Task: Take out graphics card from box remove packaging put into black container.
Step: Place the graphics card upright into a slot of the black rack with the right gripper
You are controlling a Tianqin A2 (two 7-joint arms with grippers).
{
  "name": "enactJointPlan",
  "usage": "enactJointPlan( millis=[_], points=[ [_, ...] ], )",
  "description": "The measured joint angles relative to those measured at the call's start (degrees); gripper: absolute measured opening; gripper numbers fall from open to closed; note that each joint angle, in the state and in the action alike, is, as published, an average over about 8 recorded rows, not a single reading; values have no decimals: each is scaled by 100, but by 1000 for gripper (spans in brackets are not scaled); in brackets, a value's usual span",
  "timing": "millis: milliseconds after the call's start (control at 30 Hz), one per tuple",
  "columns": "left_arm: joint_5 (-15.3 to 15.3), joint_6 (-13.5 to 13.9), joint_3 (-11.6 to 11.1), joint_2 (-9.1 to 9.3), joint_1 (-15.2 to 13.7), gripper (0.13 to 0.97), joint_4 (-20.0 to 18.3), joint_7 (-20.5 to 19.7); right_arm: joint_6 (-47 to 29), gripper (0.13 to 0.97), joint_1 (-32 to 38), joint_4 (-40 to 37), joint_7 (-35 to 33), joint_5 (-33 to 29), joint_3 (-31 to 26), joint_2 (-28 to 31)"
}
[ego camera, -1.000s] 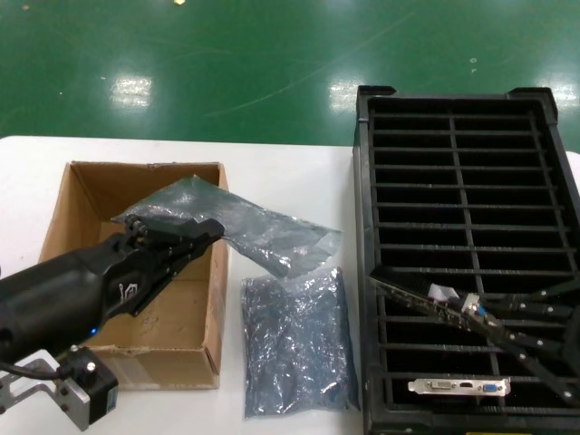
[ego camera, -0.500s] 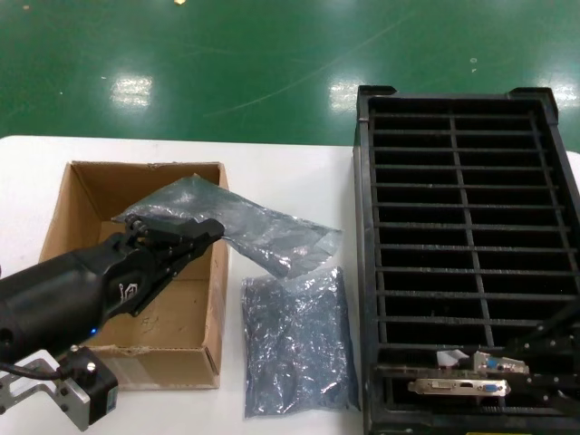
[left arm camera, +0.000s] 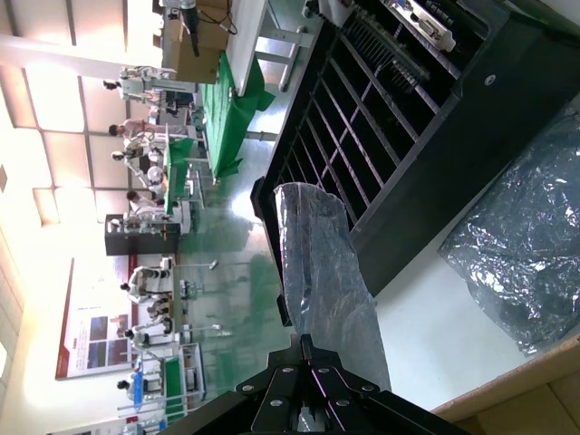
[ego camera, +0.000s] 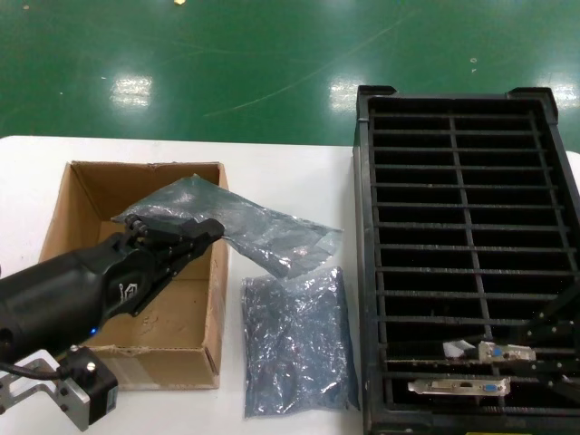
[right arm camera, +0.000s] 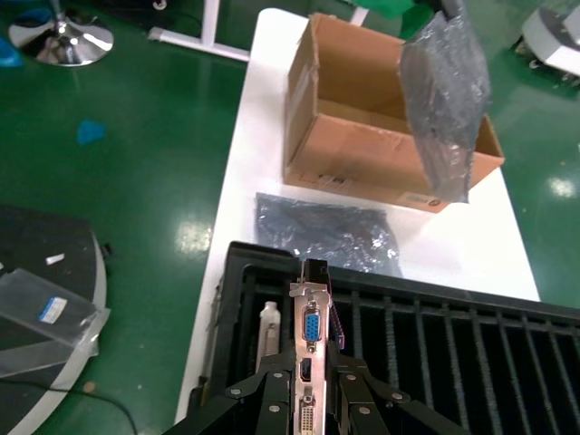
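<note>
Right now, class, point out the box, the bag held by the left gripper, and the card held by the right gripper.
box (ego camera: 86, 186), head view, inner far wall.
bag (ego camera: 272, 236), head view, middle of the plastic.
card (right arm camera: 311, 331), right wrist view, blue port on bracket.

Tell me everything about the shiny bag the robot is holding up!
The bag is crinkly, see-through grey-blue plastic, long and roughly rectangular. The left gripper is shut on one end, over the box. The rest sticks out past the box's wall toward the crate, hanging in the air above the table. It looks flat. A second bag lies apart, below it.
</note>
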Motion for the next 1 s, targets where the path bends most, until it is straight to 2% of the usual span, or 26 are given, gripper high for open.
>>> enactJointPlan(
  millis=[567, 1000],
  points=[
    [0, 0, 0, 0, 0, 140, 0, 0, -442, 187, 455, -214, 125, -504, -340, -299],
    [0, 0, 0, 0, 0, 140, 0, 0, -749, 187, 689, -342, 724, -623, -464, -483]
  ],
)
